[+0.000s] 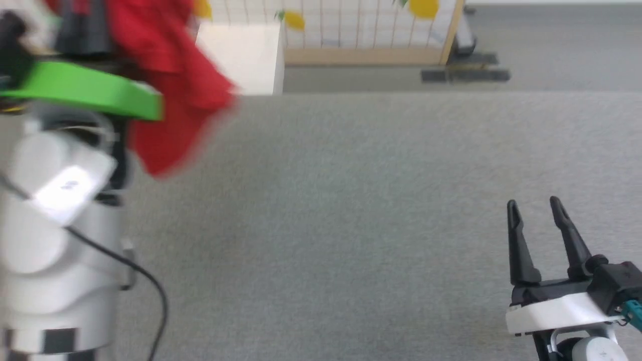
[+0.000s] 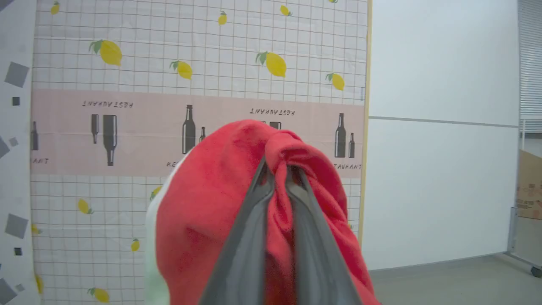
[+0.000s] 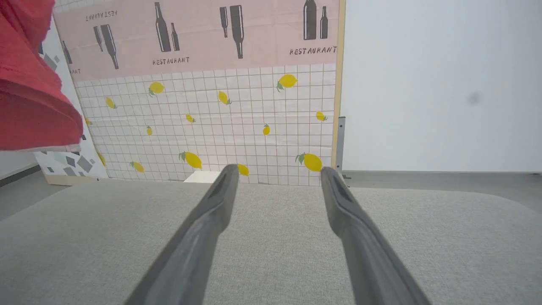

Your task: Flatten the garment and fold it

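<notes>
The garment (image 1: 173, 85) is bright red and hangs in the air at the upper left of the head view, blurred, above the grey padded surface (image 1: 351, 225). In the left wrist view my left gripper (image 2: 277, 169) is shut on a bunched fold of the garment (image 2: 211, 199), which drapes over both fingers; a white edge shows at its left side. My right gripper (image 1: 534, 205) stands open and empty low over the surface at the lower right. Its wrist view shows the fingers spread (image 3: 277, 178) and a hanging corner of the garment (image 3: 29, 97) at the far left.
A white block (image 1: 246, 55) stands beyond the surface's far edge. Behind it is a wood-framed screen (image 1: 361, 30) printed with lemons and bottles. My left forearm with a green band (image 1: 85, 90) fills the head view's left side. A cardboard box (image 2: 529, 186) sits far right by the wall.
</notes>
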### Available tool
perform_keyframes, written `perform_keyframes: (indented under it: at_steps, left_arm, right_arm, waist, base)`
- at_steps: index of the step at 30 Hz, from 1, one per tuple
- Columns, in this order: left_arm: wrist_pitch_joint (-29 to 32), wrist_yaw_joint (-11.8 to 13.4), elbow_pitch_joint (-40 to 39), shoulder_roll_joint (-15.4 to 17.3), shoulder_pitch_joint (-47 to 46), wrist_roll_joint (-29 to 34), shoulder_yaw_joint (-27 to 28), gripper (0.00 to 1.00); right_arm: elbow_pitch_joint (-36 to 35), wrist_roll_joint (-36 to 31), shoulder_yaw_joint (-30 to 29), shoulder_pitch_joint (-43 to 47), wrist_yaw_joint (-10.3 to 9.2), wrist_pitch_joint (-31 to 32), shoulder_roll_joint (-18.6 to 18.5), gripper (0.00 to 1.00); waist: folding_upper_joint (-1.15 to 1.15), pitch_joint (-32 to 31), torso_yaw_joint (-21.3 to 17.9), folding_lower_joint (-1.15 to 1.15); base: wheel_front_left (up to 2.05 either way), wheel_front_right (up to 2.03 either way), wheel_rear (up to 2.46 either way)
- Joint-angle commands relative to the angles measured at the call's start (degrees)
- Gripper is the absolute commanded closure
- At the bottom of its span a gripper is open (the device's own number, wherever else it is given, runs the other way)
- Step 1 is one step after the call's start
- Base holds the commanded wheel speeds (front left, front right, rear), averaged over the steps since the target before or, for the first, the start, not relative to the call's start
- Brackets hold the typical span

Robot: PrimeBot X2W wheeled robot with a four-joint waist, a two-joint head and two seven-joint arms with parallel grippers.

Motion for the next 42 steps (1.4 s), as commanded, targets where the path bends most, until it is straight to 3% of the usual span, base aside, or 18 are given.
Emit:
perform_keyframes:
  at_steps: [1,8,12,19,25,29,31,36,42]
  left_arm:
    - [0.26,-0.70,0.12,-1.45,-1.09,-0.45,-1.33,1.00]
    - [1.88,-2.84,3.31,-8.99,-0.51,-4.01,-8.59,1.00]
    - [4.01,-3.38,7.19,-11.47,2.21,-6.21,-12.71,1.00]
    - [11.63,-4.15,18.35,-12.80,8.02,-6.57,-22.87,1.00]
    - [25.07,-4.85,29.17,-13.14,10.50,-7.21,-31.91,1.00]
    - [30.70,-5.04,32.55,-13.23,10.60,-8.82,-34.28,1.00]
    - [30.85,-5.07,32.95,-13.25,10.26,-9.18,-34.55,0.03]
    - [23.04,-4.91,30.82,-13.06,9.31,-10.21,-31.77,0.00]
    - [4.08,-3.73,23.46,-10.88,9.73,-9.58,-25.74,0.00]
  right_arm:
    - [-0.19,-0.28,0.09,0.74,-0.09,-0.28,0.01,0.00]
    - [-0.38,-0.77,0.74,1.52,-0.09,-0.28,0.01,0.00]
    - [-0.36,-0.86,0.74,1.62,-0.09,-0.28,0.01,0.00]
    - [-0.32,-0.65,1.71,0.80,-0.09,-0.28,0.01,0.00]
    - [-0.33,-0.50,2.07,0.35,-0.09,-0.28,0.01,0.00]
    - [-0.25,-0.36,2.52,0.01,-0.09,-0.28,0.01,0.00]
    - [-0.14,-0.32,2.66,-0.08,-0.09,-0.28,0.01,0.00]
    - [0.15,-0.69,2.63,0.19,-0.09,-0.28,0.01,0.00]
    - [0.07,-1.46,2.26,0.82,-0.09,-0.28,0.01,0.00]
  waist:
    - [0.00,-4.14,-4.68,0.01]
    - [0.00,-3.23,-11.44,0.01]
    - [0.00,-2.29,-14.17,0.01]
    - [0.00,-0.90,-17.14,0.01]
    - [0.00,0.56,-17.46,0.01]
    - [0.00,1.27,-17.22,0.01]
    - [0.00,1.38,-16.87,0.01]
    - [0.00,0.41,-14.96,0.01]
    - [0.00,-2.21,-12.06,0.01]
  base:
    - [0.00,0.00,0.00]
    - [0.00,0.00,0.00]
    - [0.00,0.00,0.00]
    - [0.00,0.00,0.00]
    - [0.00,0.00,0.00]
    - [0.00,0.00,0.00]
    - [0.00,0.00,0.00]
    - [0.00,0.00,0.00]
    - [0.00,0.00,0.00]
